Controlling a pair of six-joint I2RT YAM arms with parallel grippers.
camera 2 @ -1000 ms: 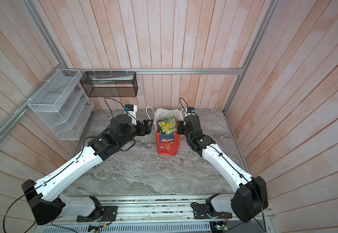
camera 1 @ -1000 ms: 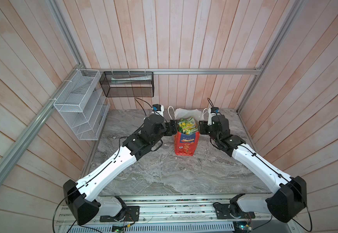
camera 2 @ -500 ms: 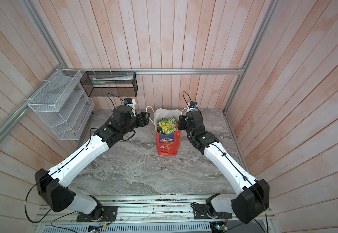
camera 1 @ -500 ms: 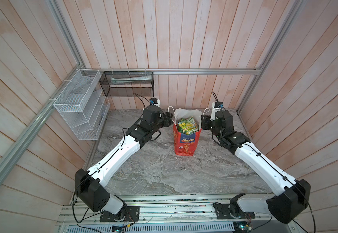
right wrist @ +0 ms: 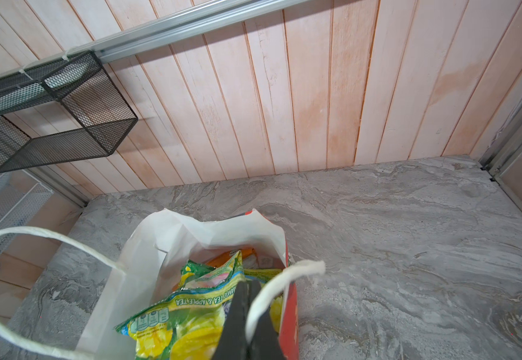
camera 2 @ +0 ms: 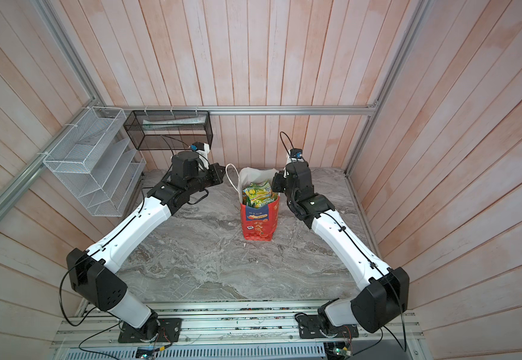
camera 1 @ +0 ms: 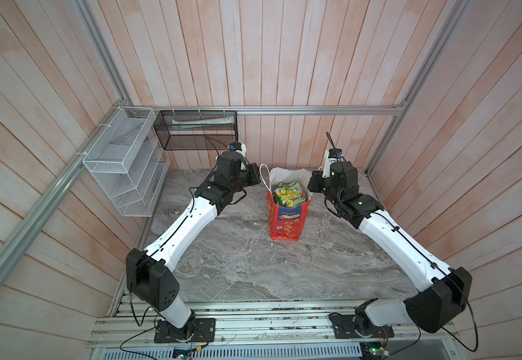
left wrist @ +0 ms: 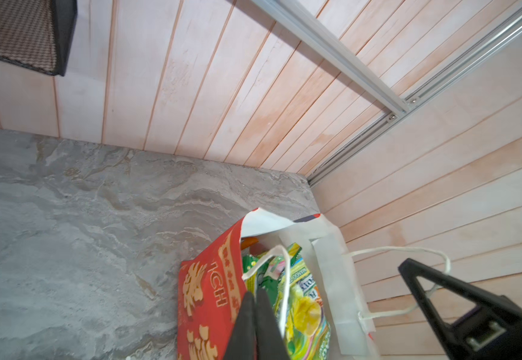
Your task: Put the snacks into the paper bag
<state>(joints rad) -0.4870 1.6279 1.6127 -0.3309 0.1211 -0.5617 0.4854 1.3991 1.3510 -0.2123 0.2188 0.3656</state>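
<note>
Both pressed together, left gripper (left wrist: 254,296) and right gripper (right wrist: 249,290) flank the flimsy paper bag (camera 1: 284,224) of slippery snacks (camera 1: 289,194), likely best lifted by its cords (right wrist: 306,268).

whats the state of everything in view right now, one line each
paper bag: upright, mouth open
snacks: inside the bag, green-yellow packet on top
left gripper: shut, beside the bag's rim
right gripper: shut, beside the bag's rim
black mesh basket: hung on the back wall, a pale flat item inside
</note>
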